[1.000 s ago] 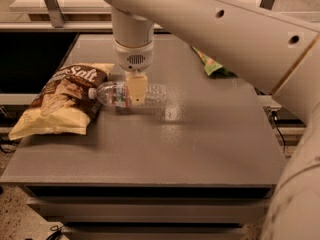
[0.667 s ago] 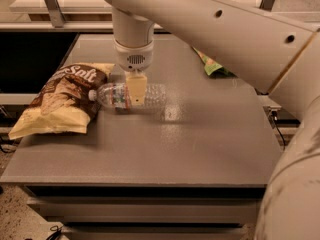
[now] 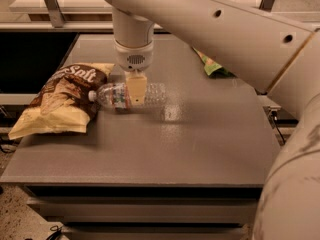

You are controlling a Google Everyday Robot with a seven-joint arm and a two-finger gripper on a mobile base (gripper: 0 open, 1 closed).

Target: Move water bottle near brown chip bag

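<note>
Table [image 3: 200, 149] bears water bottle [image 3: 156, 93], chip bag [image 3: 60, 101]; gripper [image 3: 136, 95] above.

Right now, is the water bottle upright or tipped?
Tipped: the water bottle lies on its side, cap toward the brown chip bag; the gripper is at its middle.

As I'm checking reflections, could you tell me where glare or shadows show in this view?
Camera view: a bright glare patch on the table just past the water bottle's base; soft shadow under the bottle, where the gripper sits over its middle; a shadow along the brown chip bag's near edge.
</note>
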